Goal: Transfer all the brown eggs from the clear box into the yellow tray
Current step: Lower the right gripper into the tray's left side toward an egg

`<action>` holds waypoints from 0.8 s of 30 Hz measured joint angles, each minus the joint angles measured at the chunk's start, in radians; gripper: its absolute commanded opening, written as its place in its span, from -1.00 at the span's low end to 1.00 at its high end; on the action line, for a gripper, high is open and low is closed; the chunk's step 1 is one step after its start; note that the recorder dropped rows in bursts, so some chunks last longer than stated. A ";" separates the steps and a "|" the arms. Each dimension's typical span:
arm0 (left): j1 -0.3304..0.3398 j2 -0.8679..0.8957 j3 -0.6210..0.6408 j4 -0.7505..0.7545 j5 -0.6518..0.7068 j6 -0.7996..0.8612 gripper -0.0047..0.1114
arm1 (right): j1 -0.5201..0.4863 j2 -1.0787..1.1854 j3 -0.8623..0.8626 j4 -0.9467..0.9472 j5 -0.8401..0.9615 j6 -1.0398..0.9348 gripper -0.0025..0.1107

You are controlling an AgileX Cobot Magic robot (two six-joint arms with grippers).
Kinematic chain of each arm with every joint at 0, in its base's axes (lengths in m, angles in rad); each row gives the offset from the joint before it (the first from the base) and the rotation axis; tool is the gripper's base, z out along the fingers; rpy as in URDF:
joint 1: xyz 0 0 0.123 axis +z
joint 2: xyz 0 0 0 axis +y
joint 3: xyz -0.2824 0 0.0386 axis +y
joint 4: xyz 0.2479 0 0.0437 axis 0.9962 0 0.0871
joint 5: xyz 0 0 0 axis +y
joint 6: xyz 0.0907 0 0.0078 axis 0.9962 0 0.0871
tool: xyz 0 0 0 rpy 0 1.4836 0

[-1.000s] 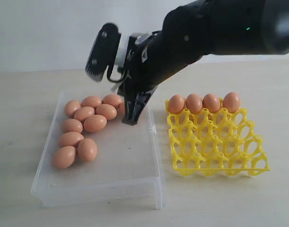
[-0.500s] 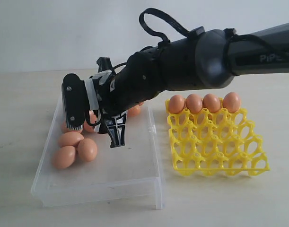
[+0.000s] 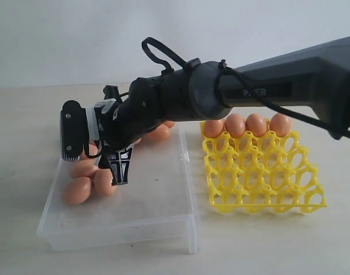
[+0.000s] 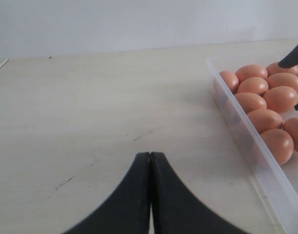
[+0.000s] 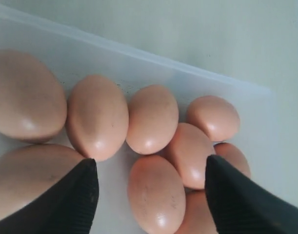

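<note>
Hovering the right gripper [image 5: 149, 161] low over the brown eggs [image 5: 97, 117] clustered at one end of the clear box [image 3: 157, 200], with fingers [image 5: 66, 204] spread wide and pinching nothing yet. Holding the left gripper [image 4: 149, 158] above the table [image 4: 90, 107] beside the box, with fingers pressed together. Standing early in the job, judging by the yellow tray [image 3: 260, 183] — just four eggs sitting in its far row, with a pile more, partly hidden by the arm, waiting in the box.
</note>
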 measured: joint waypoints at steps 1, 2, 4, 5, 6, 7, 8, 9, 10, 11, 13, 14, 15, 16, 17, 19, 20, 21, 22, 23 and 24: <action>0.000 0.000 0.000 0.000 0.000 0.000 -0.92 | 0.000 0.007 -0.003 0.000 0.000 0.000 0.09; 0.000 0.000 0.000 0.000 0.000 0.000 -0.92 | 0.000 0.015 -0.008 0.002 0.003 0.000 0.09; 0.000 0.000 0.000 0.000 0.000 0.000 -0.92 | 0.000 0.028 -0.013 0.004 0.007 0.000 0.09; 0.000 0.000 0.000 0.000 0.000 0.000 -0.92 | 0.000 0.033 -0.017 0.004 0.007 0.000 0.09; 0.000 0.000 0.000 0.000 0.000 0.000 -0.92 | 0.000 0.039 -0.018 0.004 0.007 0.000 0.09; 0.000 0.000 0.000 0.000 0.000 0.000 -0.92 | 0.000 0.043 -0.019 0.004 0.007 0.000 0.09; 0.000 0.000 0.000 0.000 0.000 0.000 -0.92 | -0.002 0.049 -0.019 0.004 0.007 0.003 0.09; 0.000 0.000 0.000 0.000 0.000 0.000 -0.92 | -0.004 0.053 -0.019 0.004 0.005 0.008 0.09; 0.000 0.000 0.000 0.000 0.000 0.000 -0.92 | -0.009 0.057 -0.019 0.004 0.005 0.010 0.09; 0.000 0.000 0.000 0.000 0.000 0.000 -0.92 | -0.014 0.062 -0.022 0.006 0.005 0.012 0.09; 0.000 0.000 0.000 0.000 0.000 0.000 -0.92 | -0.020 0.067 -0.022 0.006 0.001 0.014 0.09; 0.000 0.000 0.000 0.000 0.000 0.000 -0.92 | -0.026 0.067 -0.022 0.006 -0.002 0.016 0.09; 0.000 0.000 0.000 0.000 0.000 0.000 -0.92 | -0.031 0.067 -0.022 0.006 -0.007 0.016 0.09; 0.000 0.000 0.000 0.000 0.000 0.000 -0.92 | -0.035 0.067 -0.022 0.006 -0.010 0.017 0.09; 0.000 0.000 0.000 0.000 0.000 0.000 -0.92 | -0.042 0.067 -0.024 0.006 -0.012 0.020 0.09; 0.000 0.000 0.000 0.000 0.000 0.000 -0.92 | -0.050 0.067 -0.024 0.006 -0.014 0.022 0.09; 0.000 0.000 0.000 0.000 0.000 0.000 -0.92 | -0.055 0.067 -0.024 0.006 -0.016 0.022 0.09; 0.000 0.000 0.000 0.000 0.000 0.000 -0.92 | -0.057 0.067 -0.024 0.006 -0.017 0.023 0.09; 0.000 0.000 0.000 0.000 0.000 0.000 -0.92 | -0.057 0.067 -0.024 0.008 -0.019 0.024 0.09; 0.000 0.000 0.000 0.000 0.000 0.000 -0.92 | -0.058 0.067 -0.024 0.008 -0.019 0.025 0.09; 0.000 0.000 0.000 0.000 0.000 0.000 -0.92 | -0.058 0.067 -0.024 0.008 -0.021 0.025 0.09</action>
